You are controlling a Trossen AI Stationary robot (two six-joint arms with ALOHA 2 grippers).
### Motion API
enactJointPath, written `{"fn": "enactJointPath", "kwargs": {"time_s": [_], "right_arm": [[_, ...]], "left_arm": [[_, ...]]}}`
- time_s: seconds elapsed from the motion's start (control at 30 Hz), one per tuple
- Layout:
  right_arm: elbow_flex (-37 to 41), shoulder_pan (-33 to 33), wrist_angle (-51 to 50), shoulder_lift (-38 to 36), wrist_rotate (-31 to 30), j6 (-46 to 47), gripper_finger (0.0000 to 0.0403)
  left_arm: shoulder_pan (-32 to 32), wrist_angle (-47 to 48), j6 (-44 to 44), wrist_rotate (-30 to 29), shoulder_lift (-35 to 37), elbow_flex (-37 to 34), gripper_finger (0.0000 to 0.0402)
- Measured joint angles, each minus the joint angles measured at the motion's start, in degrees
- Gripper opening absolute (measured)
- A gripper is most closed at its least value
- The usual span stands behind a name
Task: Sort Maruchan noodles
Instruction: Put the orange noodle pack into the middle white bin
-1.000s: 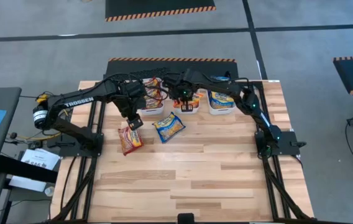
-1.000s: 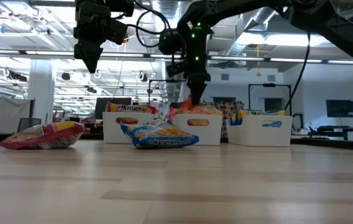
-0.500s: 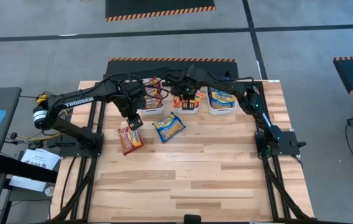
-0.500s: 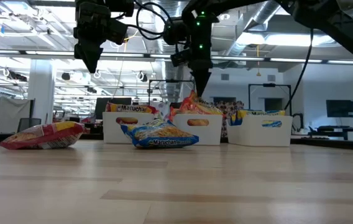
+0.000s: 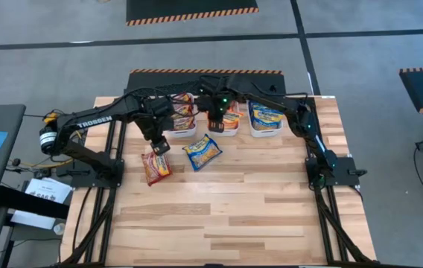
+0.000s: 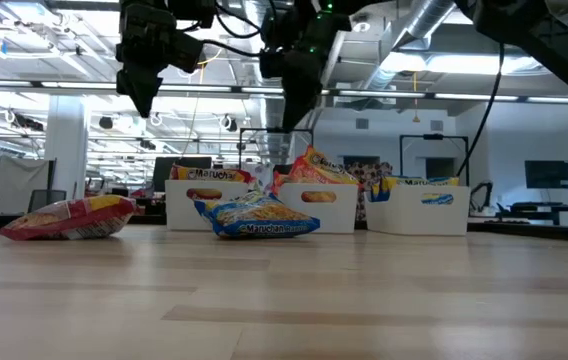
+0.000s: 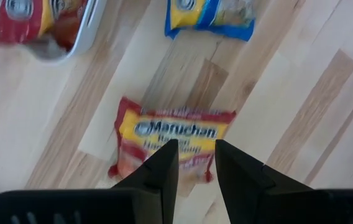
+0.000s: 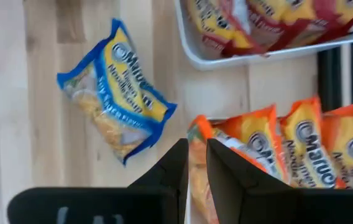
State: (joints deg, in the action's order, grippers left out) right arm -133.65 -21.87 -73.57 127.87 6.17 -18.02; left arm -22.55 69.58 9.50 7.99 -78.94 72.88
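Note:
A maroon noodle packet (image 5: pixel 156 165) (image 7: pixel 171 144) lies flat on the table, and my left gripper (image 5: pixel 160 146) (image 7: pixel 193 155) hangs above it, open by a narrow gap. A blue packet (image 5: pixel 202 151) (image 8: pixel 115 87) lies flat to its right. My right gripper (image 6: pixel 293 112) (image 8: pixel 197 155) hovers high over the near-left corner of the middle bin (image 5: pixel 226 131), its fingers a little apart, touching nothing. That bin holds orange packets (image 8: pixel 301 143); one (image 6: pixel 316 166) leans up over its rim.
Three white bins stand in a row at the far edge: the left bin (image 5: pixel 179 132) holds maroon packets (image 8: pixel 270 25), the middle one orange, the right bin (image 5: pixel 265 132) blue. The near half of the wooden table (image 5: pixel 234 216) is bare planks.
My right gripper has risen out of the middle bin and drifted a little toward the table's left. The orange packet that it stood over stays in the bin, leaning above the rim.

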Motion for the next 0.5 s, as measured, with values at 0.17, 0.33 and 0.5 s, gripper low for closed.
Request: {"fn": "enactJointPath", "kwargs": {"time_s": [0.17, 0.33, 0.5], "right_arm": [[0.0, 0.0, 1.2, 1.3, 0.4, 0.1, 0.0082], [-0.2, -0.3, 2.4, 3.6, 0.5, 0.4, 0.0081], [-0.1, -1.2, 2.6, 5.0, 1.2, 1.7, 0.0081]], "left_arm": [[0.0, 5.8, 0.0, -1.3, 1.0, 0.0, 0.0091], [0.0, 5.0, 0.9, -1.0, 6.2, 0.0, 0.0091], [0.0, 3.5, 3.5, -2.7, 12.4, 0.0, 0.0091]]}}
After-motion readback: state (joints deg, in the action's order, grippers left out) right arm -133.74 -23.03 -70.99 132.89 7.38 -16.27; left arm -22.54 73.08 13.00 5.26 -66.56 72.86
